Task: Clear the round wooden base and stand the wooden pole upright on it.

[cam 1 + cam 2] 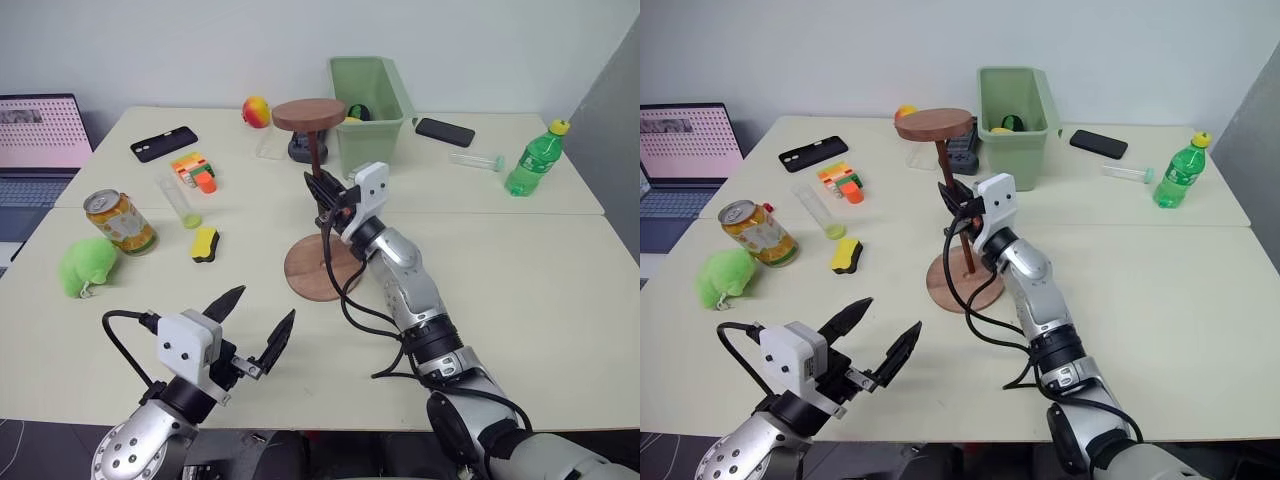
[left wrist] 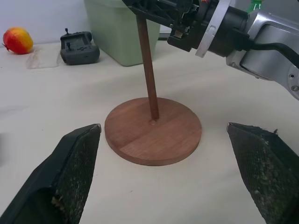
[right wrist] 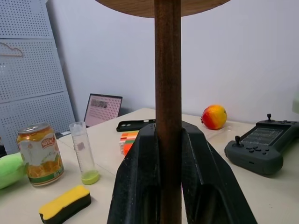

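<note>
1. Left gripper (image 1: 258,330) nearest, fingers spread, holding nothing, near side of round wooden base (image 1: 322,270).
2. Base is cleared; wooden pole (image 2: 148,74) tip sits at its centre hole.
3. Right gripper (image 3: 169,154) clamps pole; release right.

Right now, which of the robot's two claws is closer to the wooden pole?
The right. The right gripper is shut on the wooden pole, which stands in the round wooden base. The left gripper is open, short of the base, touching nothing.
</note>
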Action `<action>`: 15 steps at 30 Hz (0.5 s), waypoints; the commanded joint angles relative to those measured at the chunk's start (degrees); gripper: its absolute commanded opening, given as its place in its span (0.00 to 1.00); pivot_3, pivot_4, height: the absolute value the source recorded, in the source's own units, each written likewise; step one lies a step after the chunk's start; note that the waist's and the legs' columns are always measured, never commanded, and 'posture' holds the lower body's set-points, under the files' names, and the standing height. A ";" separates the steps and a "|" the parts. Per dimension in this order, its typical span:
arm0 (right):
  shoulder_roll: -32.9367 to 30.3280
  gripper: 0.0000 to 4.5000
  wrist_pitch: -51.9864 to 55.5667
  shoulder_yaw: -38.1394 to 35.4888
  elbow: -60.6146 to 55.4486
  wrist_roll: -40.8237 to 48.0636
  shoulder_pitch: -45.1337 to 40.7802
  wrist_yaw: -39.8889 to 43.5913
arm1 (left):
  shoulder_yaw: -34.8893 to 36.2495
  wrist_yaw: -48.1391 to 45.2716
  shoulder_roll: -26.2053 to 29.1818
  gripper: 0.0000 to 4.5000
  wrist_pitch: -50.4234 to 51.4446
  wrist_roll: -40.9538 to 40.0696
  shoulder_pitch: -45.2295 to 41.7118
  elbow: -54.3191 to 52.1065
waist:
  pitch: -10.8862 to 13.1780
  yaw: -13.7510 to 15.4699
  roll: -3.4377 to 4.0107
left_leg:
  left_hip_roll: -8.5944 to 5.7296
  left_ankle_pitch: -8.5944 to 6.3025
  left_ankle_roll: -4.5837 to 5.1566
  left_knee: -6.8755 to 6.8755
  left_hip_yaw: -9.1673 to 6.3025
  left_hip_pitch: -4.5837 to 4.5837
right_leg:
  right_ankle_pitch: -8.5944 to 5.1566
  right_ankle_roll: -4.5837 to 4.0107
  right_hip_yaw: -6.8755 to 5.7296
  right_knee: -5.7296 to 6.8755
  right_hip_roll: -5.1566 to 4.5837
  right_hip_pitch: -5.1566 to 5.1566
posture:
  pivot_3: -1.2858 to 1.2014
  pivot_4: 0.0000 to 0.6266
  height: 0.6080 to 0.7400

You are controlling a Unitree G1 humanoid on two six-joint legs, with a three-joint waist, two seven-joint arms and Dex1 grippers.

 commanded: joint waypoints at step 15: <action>3.69 0.05 -1.20 4.36 0.92 -0.29 3.39 -0.41 | -0.29 0.37 -0.64 1.00 -4.30 0.89 2.68 0.38 | -0.07 -0.11 0.00 | 0.01 0.00 0.01 -0.02 0.00 0.06 | 0.00 0.00 0.01 -0.01 0.00 0.04 | 0.52 0.24 1.00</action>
